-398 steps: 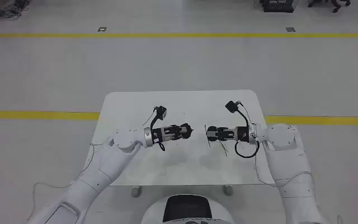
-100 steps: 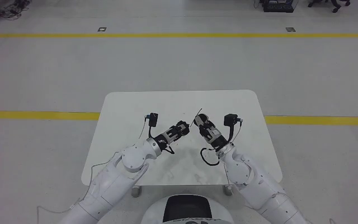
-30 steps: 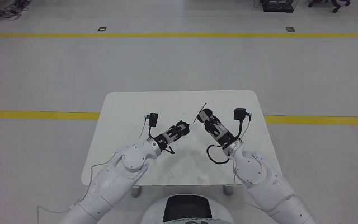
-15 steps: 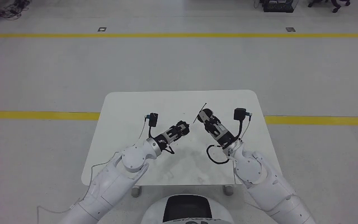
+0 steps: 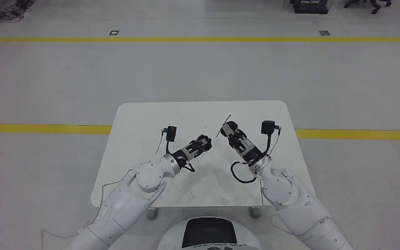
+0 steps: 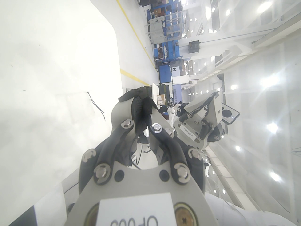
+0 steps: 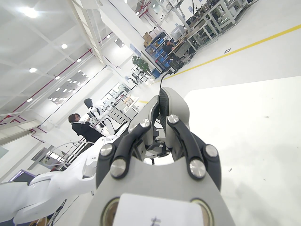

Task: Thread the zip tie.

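1. The zip tie [image 7: 162,81] is pinched by its strap in your right gripper [image 7: 160,99]. Its free tail pokes out past the fingertips, well above the table [image 5: 144,125] and touching nothing else.
2. That hold looks chosen to leave the tip free for feeding into a head. From above, though, the tail slants toward the table's far edge, away from your other arm, so I judge it needs re-aiming first.
3. Your right pincer is closed fully onto the strap, with no gap showing beside it.
4. Your left gripper [image 6: 141,104] hangs just beside the right one, also off the table. Its fingers are drawn together. Something dark sits at their tips, perhaps the tie's head or only the pads; I cannot tell which.
5. Spare ties [image 6: 96,104] lie flat on the table, apart from both grippers.
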